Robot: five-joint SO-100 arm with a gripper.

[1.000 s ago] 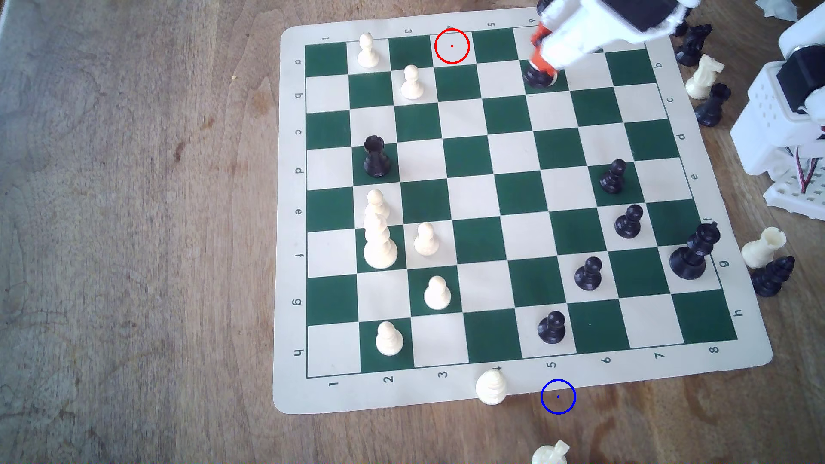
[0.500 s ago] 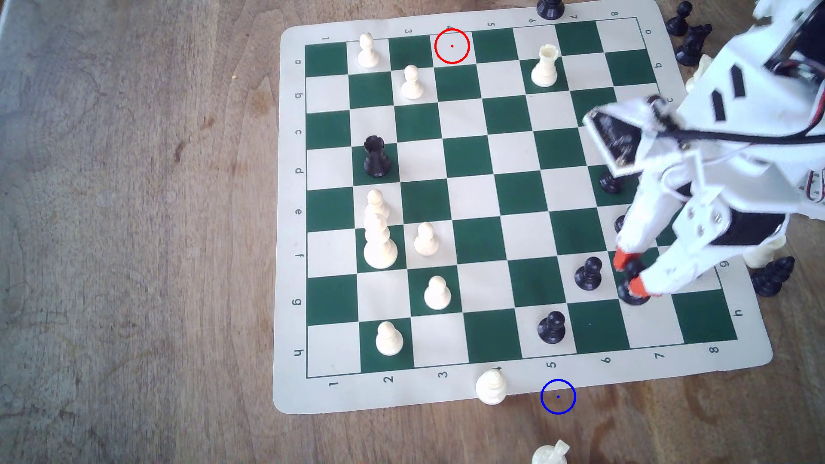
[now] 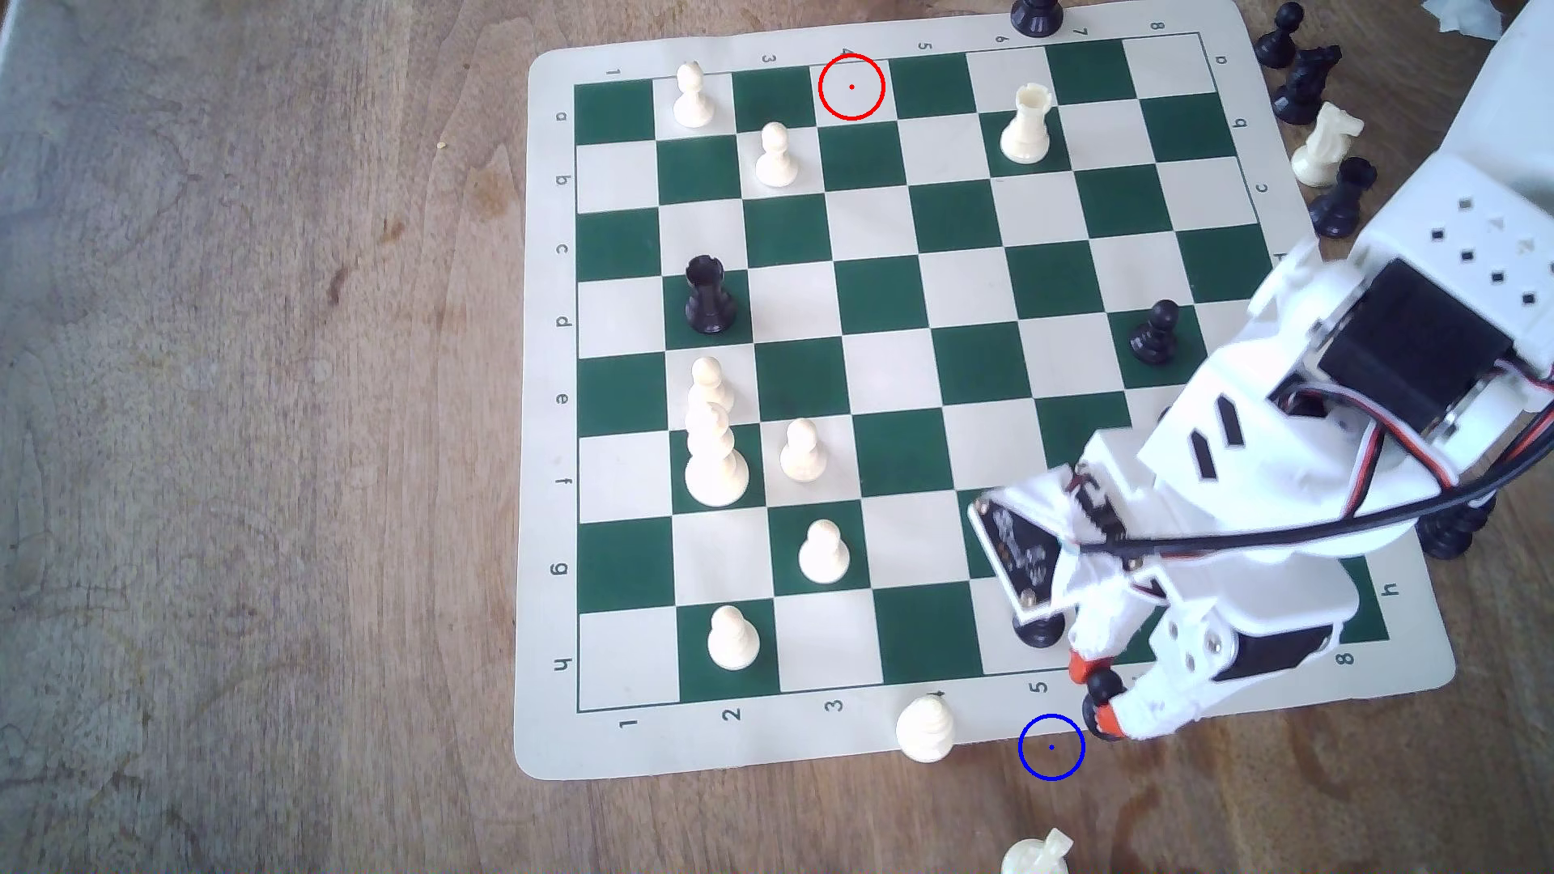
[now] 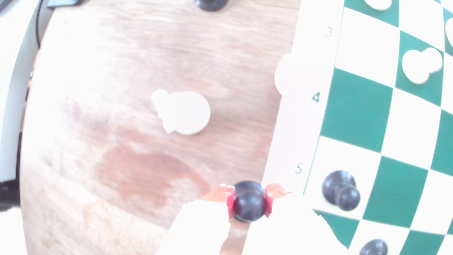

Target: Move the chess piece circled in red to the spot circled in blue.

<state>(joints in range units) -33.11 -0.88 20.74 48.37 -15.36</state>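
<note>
Gripper (image 3: 1100, 695): seen at the near edge of the board, its orange-tipped jaws pinched on either side of the black pawn; in the wrist view the gripper (image 4: 248, 204) is seen with red pads pressed against the pawn's ball head from both sides.
Black pawn (image 3: 1102, 702): held between the jaws over the board's near border beside the numeral 5, just to the exterior view's right of the blue ring; whether its base is touching the surface cannot be told. In the wrist view the black pawn (image 4: 248, 203) is seen from above, over the line where the wood meets the board's border.
Blue ring (image 3: 1051, 747): drawn with a centre dot on the bare wood just off the board's near edge; nothing is standing inside it.
White piece (image 3: 925, 729): placed on the near border, to the exterior view's left of the blue ring.
Second white piece (image 3: 1036, 853): standing on the wooden table (image 3: 252, 504), nearer than the ring.
Chessboard (image 3: 883, 294): a green and cream mat, with white pieces grouped toward the exterior view's left.
Black rook (image 3: 708, 296): set upright on a green square at mid-board.
White rook (image 3: 1028, 124): set upright near the far edge.
Red ring (image 3: 851, 86): drawn over an unoccupied square in the far row.
</note>
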